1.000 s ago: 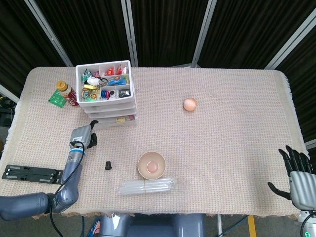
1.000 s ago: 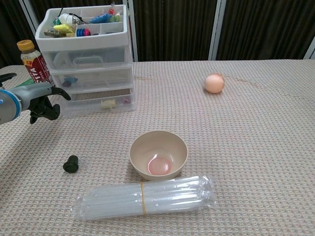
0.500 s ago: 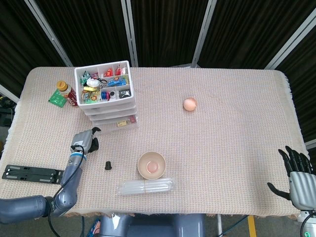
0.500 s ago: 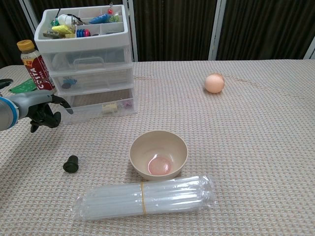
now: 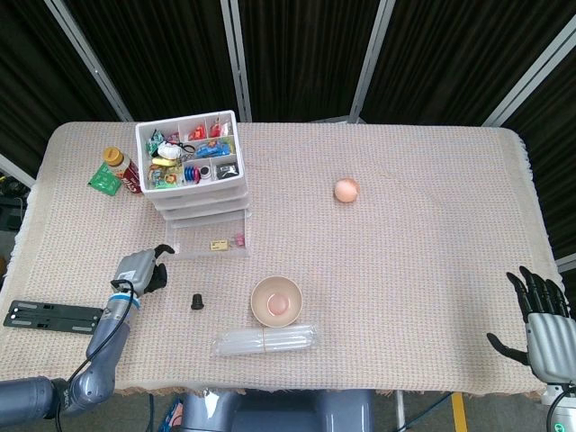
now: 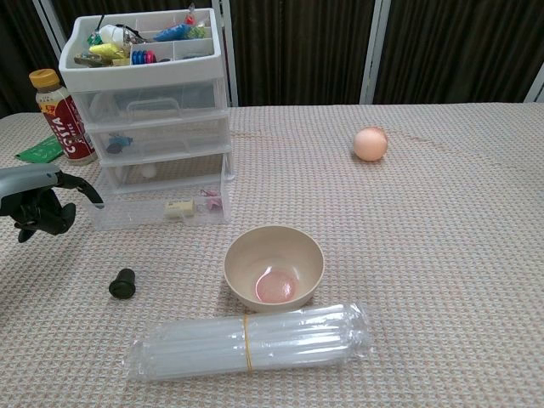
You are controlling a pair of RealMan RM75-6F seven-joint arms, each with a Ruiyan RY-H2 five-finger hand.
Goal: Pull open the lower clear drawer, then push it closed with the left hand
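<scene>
Sitting pulled out from the white three-drawer organizer (image 5: 192, 176), the lower clear drawer (image 6: 157, 206) is being shown well forward of the two drawers above it, with a small cream item and a pink one lying inside. The left hand (image 6: 38, 204) is being held just left of the drawer's front corner, fingers curled in with one hooked toward the drawer; whether it is touching the plastic cannot be told. The right hand (image 5: 540, 324) is being kept at the table's near right edge, well apart from everything, fingers spread and holding nothing. A drink bottle (image 6: 61, 116) with a red label is being seen left of the organizer; white lettering ending in "TA" is readable, the rest is not. A green packet (image 5: 104, 180) is lying beside it. A small black cap (image 6: 124, 282), a beige bowl (image 6: 274, 267), a clear bundle of tubes (image 6: 248, 341) and a peach ball (image 6: 371, 144) are being seen on the woven tablecloth (image 5: 405, 216).
</scene>
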